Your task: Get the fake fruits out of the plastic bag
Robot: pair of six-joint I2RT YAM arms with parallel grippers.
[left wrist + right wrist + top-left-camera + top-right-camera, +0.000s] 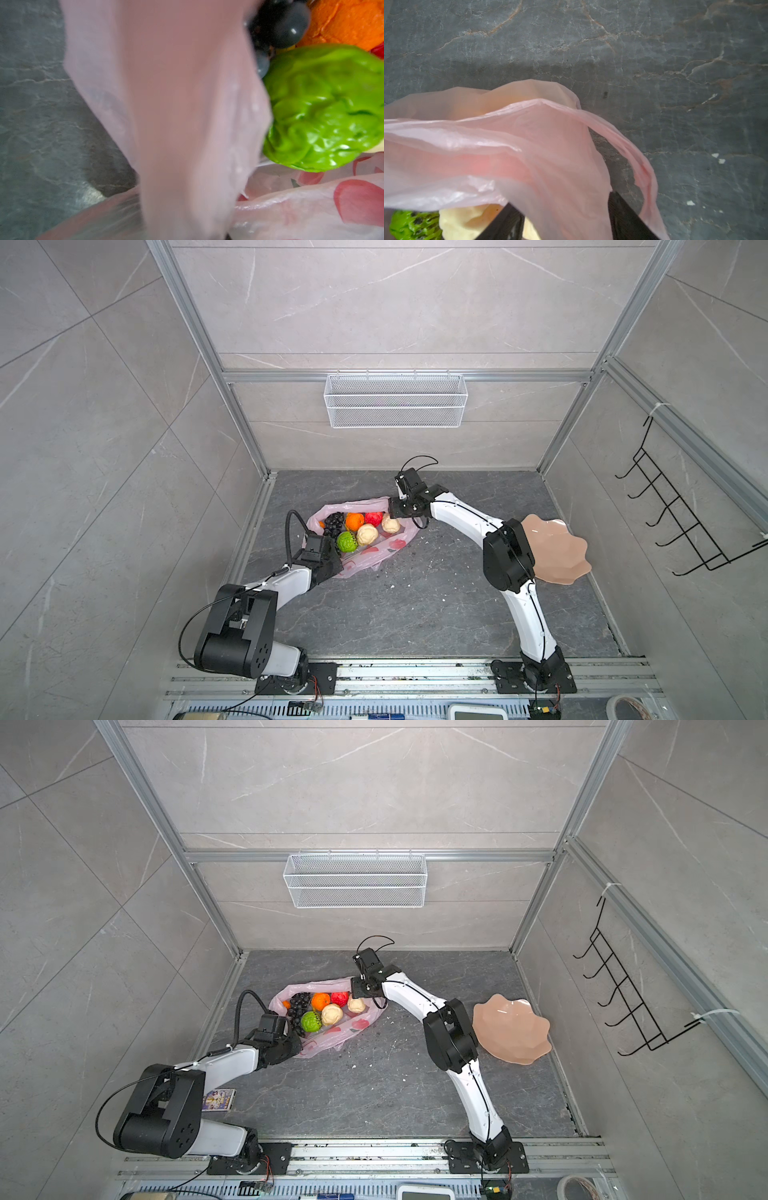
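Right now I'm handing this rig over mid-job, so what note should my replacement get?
Left gripper: shut on the edge of the plastic bag.
Right gripper: open, with bag film between its fingers.
Grape bunch, orange, red apple, green lumpy ball and beige lumps lie inside the bag.
Done: bag mouth spread open.
Left: take out every fruit.

Left tool [334, 563] seemingly pinched closed; right tool [562, 207] spread wide.
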